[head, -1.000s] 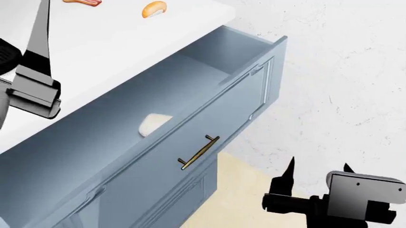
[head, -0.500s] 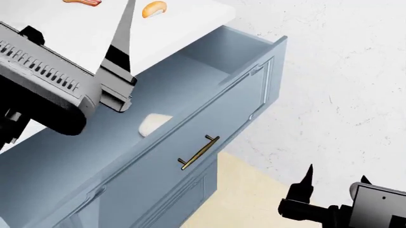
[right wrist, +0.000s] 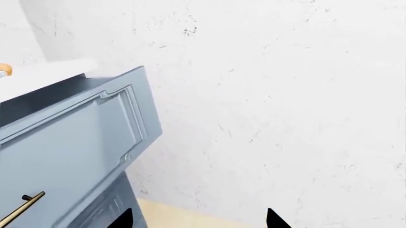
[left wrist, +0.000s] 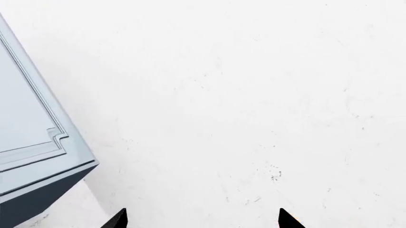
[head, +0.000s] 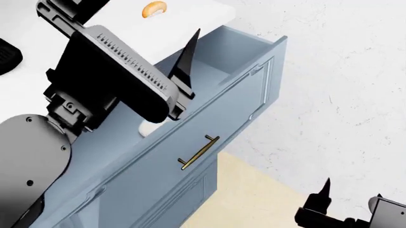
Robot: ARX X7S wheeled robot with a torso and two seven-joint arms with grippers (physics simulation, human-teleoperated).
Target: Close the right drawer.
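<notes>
The wide pale blue-grey right drawer (head: 209, 102) stands pulled far out from under the white countertop (head: 95, 19). Above the drawer's open cavity hangs the black left gripper (head: 185, 78), fingers spread. Off the drawer's front, the black right gripper (head: 352, 192) is likewise parted, holding nothing.

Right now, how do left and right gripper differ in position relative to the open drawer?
The left gripper is raised over the right drawer, above its open interior and near the white countertop; the right gripper sits low, out in front of the drawer over the floor, clear of the brass handle. The left arm fills much of the head view; only the right's fingertips show at its edge. Both are open and hold nothing.
</notes>
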